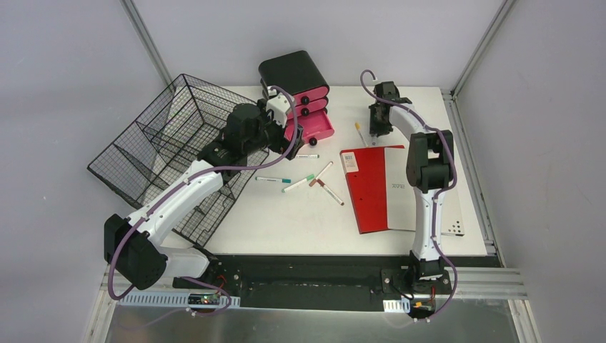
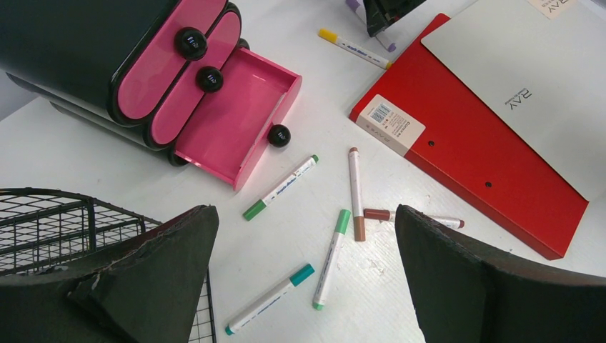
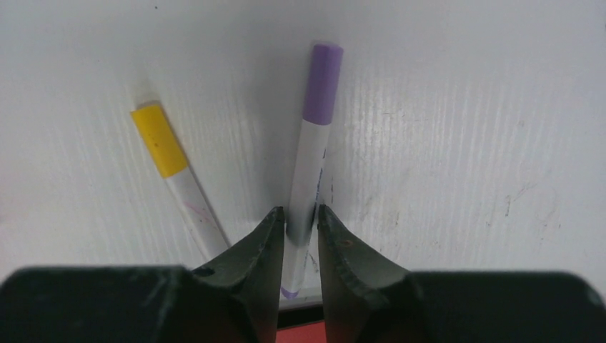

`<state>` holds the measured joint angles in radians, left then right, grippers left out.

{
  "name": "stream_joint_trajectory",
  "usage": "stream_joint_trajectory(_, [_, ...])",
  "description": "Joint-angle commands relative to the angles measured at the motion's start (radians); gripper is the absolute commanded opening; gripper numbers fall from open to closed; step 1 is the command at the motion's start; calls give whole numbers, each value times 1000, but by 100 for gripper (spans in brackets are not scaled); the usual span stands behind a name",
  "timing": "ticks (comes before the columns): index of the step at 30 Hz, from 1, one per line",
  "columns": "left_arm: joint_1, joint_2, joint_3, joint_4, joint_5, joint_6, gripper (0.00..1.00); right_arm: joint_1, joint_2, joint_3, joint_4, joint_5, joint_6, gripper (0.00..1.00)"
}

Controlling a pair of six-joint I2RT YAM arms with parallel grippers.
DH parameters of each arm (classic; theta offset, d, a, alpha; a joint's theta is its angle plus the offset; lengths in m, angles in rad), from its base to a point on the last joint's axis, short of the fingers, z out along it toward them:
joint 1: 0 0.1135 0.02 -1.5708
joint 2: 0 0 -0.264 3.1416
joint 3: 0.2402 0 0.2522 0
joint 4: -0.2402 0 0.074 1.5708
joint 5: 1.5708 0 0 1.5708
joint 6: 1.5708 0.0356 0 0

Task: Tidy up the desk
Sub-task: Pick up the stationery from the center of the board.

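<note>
The desk [image 1: 300,214] fills the middle of the overhead view, beyond both arm bases. The right gripper [image 3: 300,216] pinches the purple marker [image 3: 316,136] by its barrel, its fingers hiding the lower end of the yellow marker [image 3: 166,146]. The left gripper [image 2: 304,214] hangs spread wide and empty above scattered markers [image 2: 330,259], with the pale item on the red folder [image 2: 472,143] cut off at the frame edge.

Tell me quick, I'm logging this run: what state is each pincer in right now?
Left pincer: open, holding nothing.
Right pincer: closed on the purple marker, which lies on the desk.
</note>
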<state>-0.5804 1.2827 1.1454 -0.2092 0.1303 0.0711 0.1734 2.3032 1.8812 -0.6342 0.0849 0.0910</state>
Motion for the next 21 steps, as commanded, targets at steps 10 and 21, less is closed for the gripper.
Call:
stream_joint_trajectory(10, [10,1,-10,28,-8,5,99,-39,20,33,-20,21,-41,0])
stream_joint_trajectory(21, [10,19,-9,29,14,-15,99,-118,-137,-127,160,-232,20,0])
